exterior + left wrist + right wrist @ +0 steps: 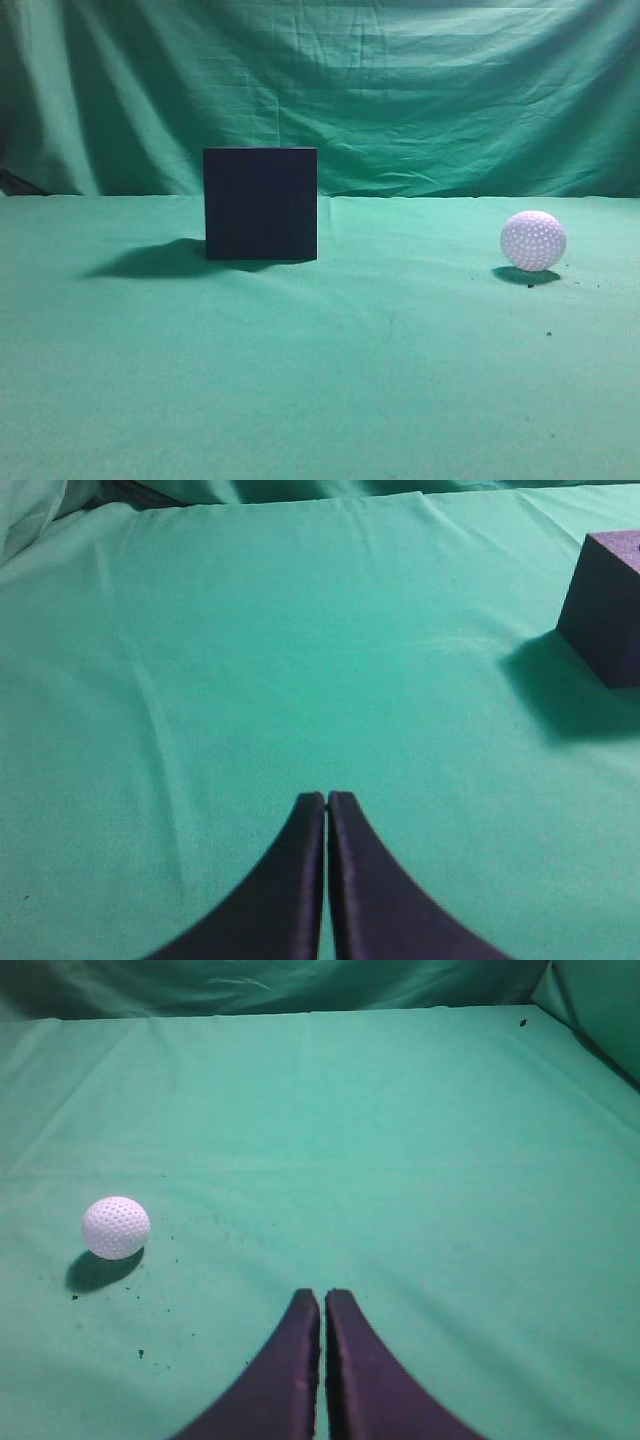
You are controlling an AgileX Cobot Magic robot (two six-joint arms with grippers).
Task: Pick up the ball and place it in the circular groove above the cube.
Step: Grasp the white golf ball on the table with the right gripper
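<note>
A white dimpled ball (533, 241) lies on the green cloth at the right of the exterior view. It also shows in the right wrist view (116, 1227), to the left of and beyond my right gripper (323, 1294), which is shut and empty. A dark cube (261, 203) stands left of centre. Its corner shows at the right edge of the left wrist view (606, 605), far from my left gripper (326, 797), which is shut and empty. The cube's top groove is hidden from the exterior view. Neither gripper shows in the exterior view.
The green cloth (320, 380) covers the table and rises as a backdrop (400, 90) behind it. Small dark specks (140, 1353) lie on the cloth near the ball.
</note>
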